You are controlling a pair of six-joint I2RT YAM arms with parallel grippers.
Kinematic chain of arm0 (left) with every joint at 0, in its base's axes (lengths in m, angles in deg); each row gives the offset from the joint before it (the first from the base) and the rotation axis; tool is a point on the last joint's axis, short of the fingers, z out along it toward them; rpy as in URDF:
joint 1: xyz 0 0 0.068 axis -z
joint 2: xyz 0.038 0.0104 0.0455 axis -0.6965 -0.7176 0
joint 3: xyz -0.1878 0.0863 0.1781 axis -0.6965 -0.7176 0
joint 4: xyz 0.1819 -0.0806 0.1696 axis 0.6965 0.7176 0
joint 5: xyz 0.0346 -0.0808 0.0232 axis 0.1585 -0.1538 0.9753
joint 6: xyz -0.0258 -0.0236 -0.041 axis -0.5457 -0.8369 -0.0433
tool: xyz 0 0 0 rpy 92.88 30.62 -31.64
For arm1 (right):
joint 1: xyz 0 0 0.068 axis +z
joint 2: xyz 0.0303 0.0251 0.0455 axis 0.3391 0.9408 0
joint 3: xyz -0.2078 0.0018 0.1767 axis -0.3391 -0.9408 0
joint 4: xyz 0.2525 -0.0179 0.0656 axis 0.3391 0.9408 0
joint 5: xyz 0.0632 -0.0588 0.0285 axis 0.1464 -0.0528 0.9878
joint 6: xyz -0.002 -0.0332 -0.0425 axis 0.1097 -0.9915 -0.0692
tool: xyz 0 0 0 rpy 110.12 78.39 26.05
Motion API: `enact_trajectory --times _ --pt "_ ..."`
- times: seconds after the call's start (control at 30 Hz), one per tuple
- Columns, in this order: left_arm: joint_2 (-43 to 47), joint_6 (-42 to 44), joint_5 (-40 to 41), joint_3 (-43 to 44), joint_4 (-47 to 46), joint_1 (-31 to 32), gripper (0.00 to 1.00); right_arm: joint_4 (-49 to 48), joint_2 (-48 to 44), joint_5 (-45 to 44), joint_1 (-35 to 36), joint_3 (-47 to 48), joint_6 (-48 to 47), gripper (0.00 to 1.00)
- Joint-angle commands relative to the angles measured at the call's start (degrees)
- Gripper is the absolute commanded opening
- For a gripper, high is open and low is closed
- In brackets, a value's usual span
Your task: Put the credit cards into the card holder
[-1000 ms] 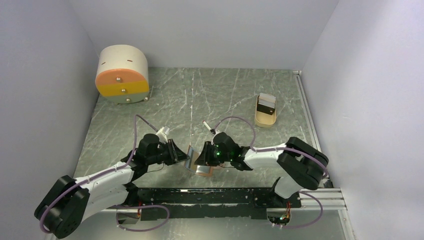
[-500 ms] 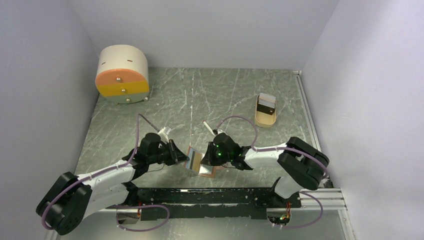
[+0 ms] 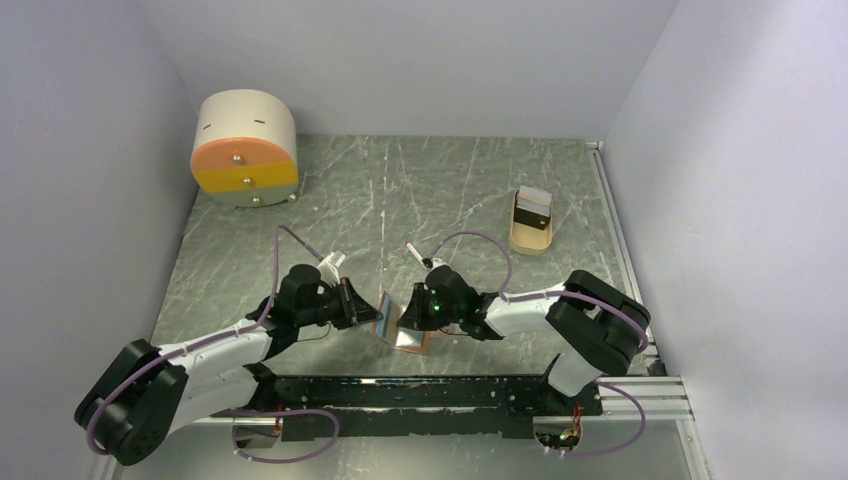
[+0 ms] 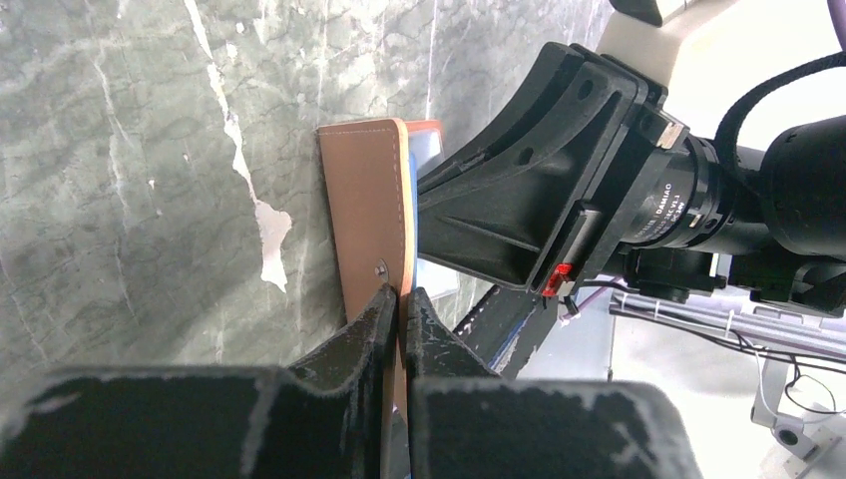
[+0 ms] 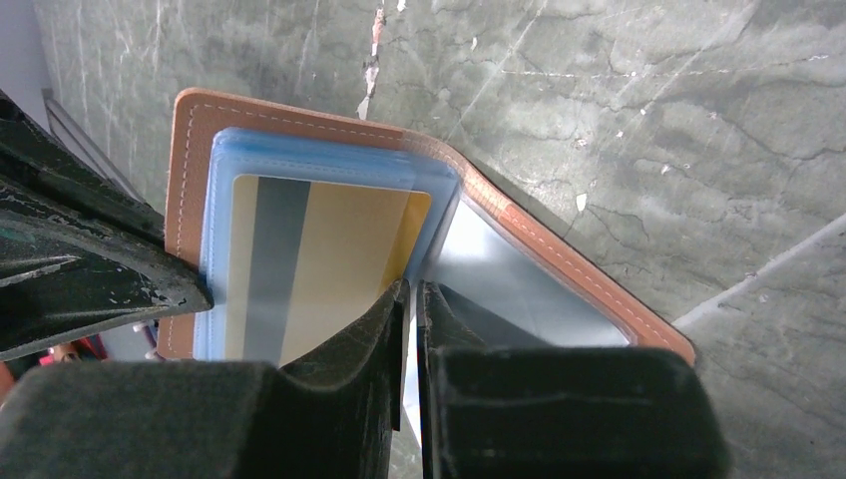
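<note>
Gold card (image 5: 329, 259) with grey stripe, inside blue sleeve (image 5: 224, 200) of open brown holder (image 4: 369, 210), holder on table (image 3: 450, 190) between arms, left gripper (image 4: 401, 299) clamped on holder's cover, right gripper (image 5: 411, 299) pinched on sleeve edge, black card (image 3: 531, 212) in tan tray (image 3: 528, 240), well apart.

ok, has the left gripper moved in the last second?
Yes. Against the black base rail, the left gripper has edged slightly right and closed on the card holder by its brown flap.
</note>
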Motion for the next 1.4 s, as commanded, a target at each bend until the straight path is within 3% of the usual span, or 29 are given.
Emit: enact_trajectory --times 0.0,0.5,0.87,1.03,1.37 --pt "-2.09 0.9 -1.58 0.29 -3.4 0.26 0.09 1.0 1.73 -0.85 -0.29 -0.25 -1.08 0.12" --pt "-5.87 2.25 -0.84 0.41 -3.35 0.31 0.09 1.07 2.05 -0.74 -0.25 -0.02 -1.45 0.12" --pt "-9.04 0.51 -2.89 -1.18 -9.12 0.88 0.1 0.9 1.73 -0.52 -0.27 -0.28 -1.45 0.11" --pt "-9.05 -0.15 -3.22 -1.7 -10.44 0.91 0.14 0.98 1.51 -0.56 -0.27 -0.38 -1.45 0.11" --pt "-4.21 -3.99 -2.79 -5.3 -16.58 0.92 0.09 1.48 1.28 -0.5 -0.23 -0.12 -1.72 0.11"
